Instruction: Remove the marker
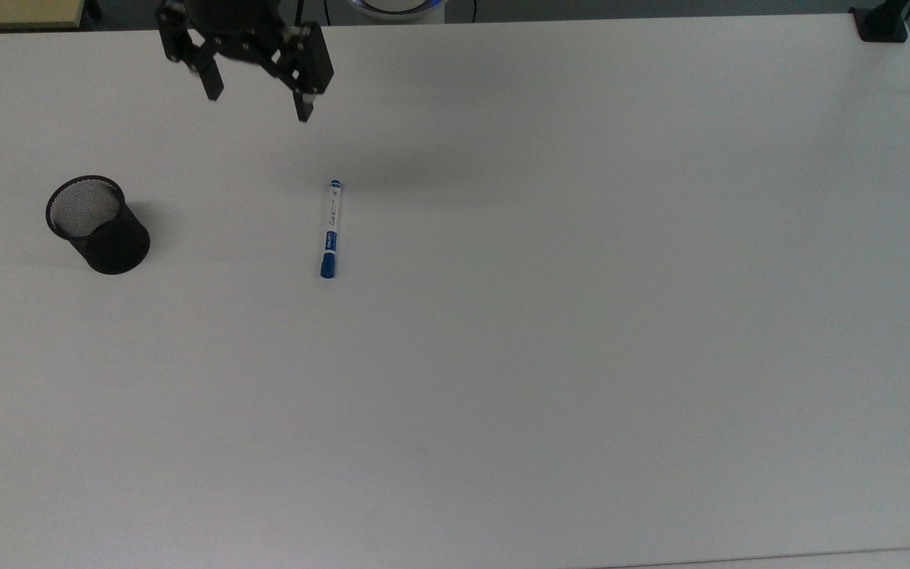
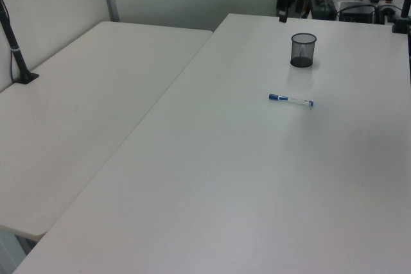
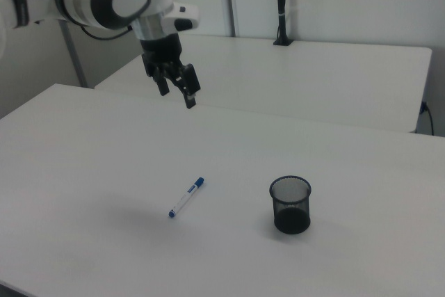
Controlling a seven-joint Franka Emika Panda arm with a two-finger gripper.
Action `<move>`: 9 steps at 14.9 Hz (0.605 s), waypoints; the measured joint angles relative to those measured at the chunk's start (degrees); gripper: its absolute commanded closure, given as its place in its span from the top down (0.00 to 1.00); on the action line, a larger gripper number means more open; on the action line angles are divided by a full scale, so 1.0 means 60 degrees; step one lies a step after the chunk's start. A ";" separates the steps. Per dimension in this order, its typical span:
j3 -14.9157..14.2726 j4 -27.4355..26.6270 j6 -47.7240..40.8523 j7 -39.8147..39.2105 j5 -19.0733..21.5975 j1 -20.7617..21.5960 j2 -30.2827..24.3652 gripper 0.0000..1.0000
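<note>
The table (image 1: 581, 356) surface is bare on all sides of the marker (image 1: 330, 229). The only standing obstacle is the black mesh cup (image 1: 98, 224), well apart toward the top view's left. The gripper (image 1: 259, 99) hangs above, fingers spread, clear of both.
</note>
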 measured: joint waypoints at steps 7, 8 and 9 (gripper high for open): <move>0.0002 -0.0114 -0.0935 -0.0817 0.0001 -0.0020 -0.0633 1.00; 0.0002 -0.0123 -0.0935 -0.1374 0.0001 -0.0061 -0.0620 1.00; 0.0001 -0.0131 -0.0935 -0.2141 0.0001 -0.0133 -0.0608 1.00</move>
